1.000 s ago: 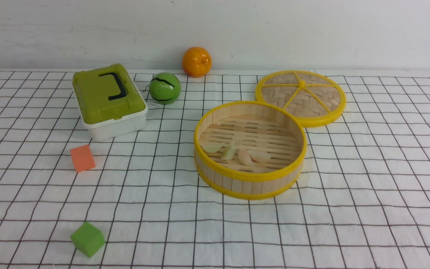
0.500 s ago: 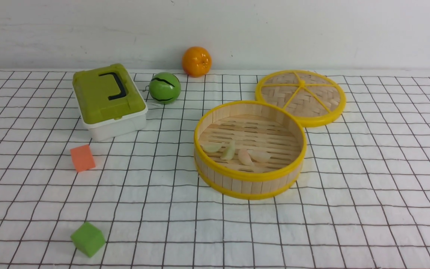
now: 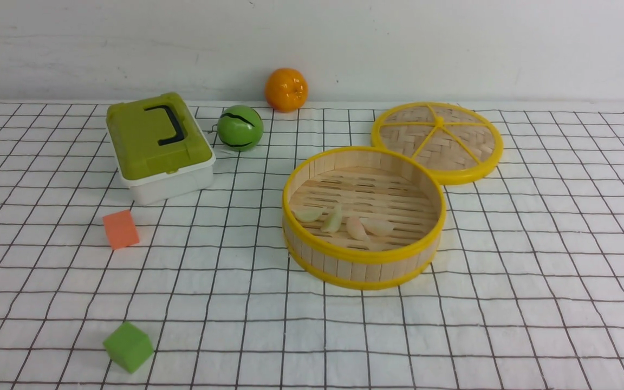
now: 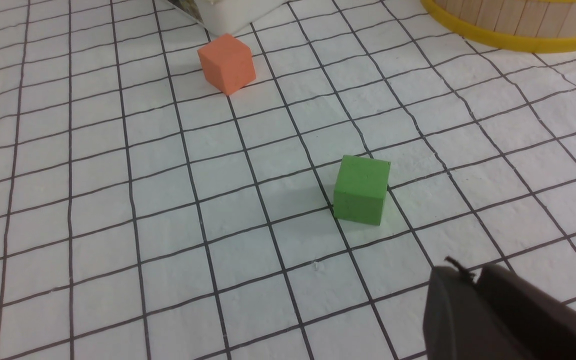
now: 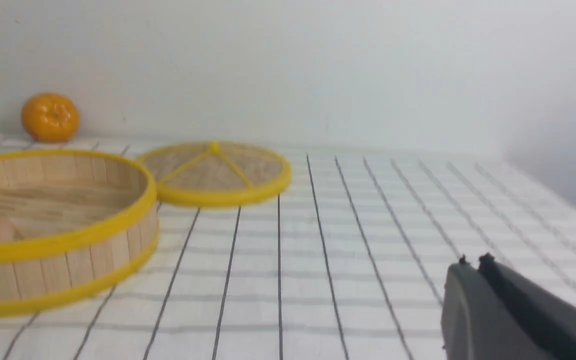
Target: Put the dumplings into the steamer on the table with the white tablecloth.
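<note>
Dumplings [image 3: 344, 222]: you see four inside the steamer [image 3: 363, 260], mid-frame; lid [image 3: 437, 141] behind; two foam cubes lower left. Left gripper [image 4: 470, 277] and right gripper [image 5: 473, 265]: pressed together, empty.

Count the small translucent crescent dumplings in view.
4, all lying in the round bamboo steamer near its front wall: two pale green toward the left, two pale pink-orange beside them. None seem hidden.

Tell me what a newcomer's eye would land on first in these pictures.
First, the steamer, right of centre on the white tablecloth, with four dumplings lined up along its near inside wall. Its woven lid lies flat just behind it, to the right. On the left stand a green-lidded box, an orange cube and a green cube.
</note>
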Available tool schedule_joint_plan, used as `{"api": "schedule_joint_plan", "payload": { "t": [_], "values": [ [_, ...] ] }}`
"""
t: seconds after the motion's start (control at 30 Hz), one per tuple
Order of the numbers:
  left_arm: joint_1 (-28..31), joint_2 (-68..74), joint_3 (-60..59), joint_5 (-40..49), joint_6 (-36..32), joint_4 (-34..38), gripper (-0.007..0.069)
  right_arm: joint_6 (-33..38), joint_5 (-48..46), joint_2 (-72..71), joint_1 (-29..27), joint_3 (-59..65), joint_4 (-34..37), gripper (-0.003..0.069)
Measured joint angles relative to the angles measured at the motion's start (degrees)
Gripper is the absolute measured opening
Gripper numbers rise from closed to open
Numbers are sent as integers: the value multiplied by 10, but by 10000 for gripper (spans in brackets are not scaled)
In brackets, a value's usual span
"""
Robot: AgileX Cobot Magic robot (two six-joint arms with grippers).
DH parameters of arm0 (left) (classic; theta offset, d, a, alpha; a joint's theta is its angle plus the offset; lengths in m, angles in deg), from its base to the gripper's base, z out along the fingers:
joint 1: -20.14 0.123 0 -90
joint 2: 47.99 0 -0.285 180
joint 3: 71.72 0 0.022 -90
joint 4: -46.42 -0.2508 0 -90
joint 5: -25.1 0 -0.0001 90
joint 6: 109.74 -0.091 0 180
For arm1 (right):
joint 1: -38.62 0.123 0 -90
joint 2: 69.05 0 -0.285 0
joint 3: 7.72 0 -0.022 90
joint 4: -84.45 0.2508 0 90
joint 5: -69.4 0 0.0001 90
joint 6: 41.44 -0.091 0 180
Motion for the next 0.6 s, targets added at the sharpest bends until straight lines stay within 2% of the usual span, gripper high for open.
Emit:
{"api": "schedule_joint_plan", "payload": {
  "t": [0.03,0.1,0.17,0.6],
  "values": [
    [0,0,0,0,0,0,57,-18,-44,-1,2,0,-2,15],
    [0,0,0,0,0,0,57,-27,-76,-1,6,0,1,16],
    [0,0,0,0,0,0,57,-35,-132,-1,18,-3,27,18],
    [0,0,-1,0,0,0,67,-34,-148,-1,29,-6,45,21]
  ]
}}
